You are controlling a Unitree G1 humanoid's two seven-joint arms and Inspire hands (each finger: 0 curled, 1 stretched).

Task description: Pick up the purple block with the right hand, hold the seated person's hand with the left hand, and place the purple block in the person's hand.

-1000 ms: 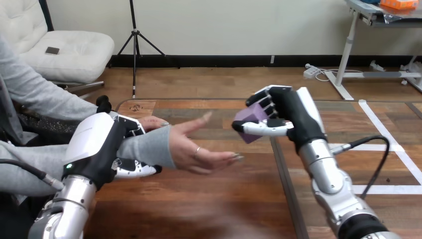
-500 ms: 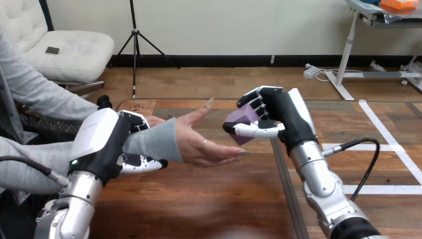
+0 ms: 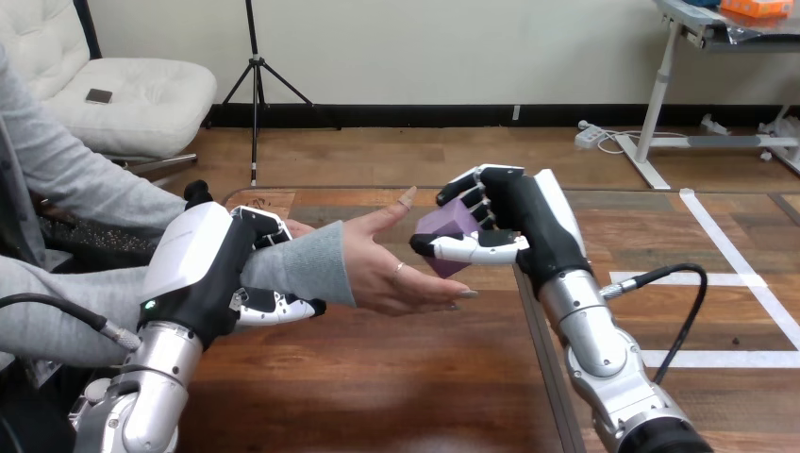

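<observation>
A purple block (image 3: 447,232) is held above the table in my right hand (image 3: 514,222), fingers and thumb curled round it. It hangs just right of the person's open palm (image 3: 382,267), close over the fingertips. My left hand (image 3: 209,264) is shut round the person's grey-sleeved wrist (image 3: 302,269), thumb below and fingers over the top. The person's hand is held on its side with its thumb raised.
The wooden table (image 3: 377,387) stretches below both arms, with a dark seam (image 3: 538,349) running down under my right forearm. The person's other sleeved arm (image 3: 57,302) rests at the left edge.
My right hand has carried the purple block leftward, up to the person's palm. My left hand and the person's wrist have shifted a little to the right.
</observation>
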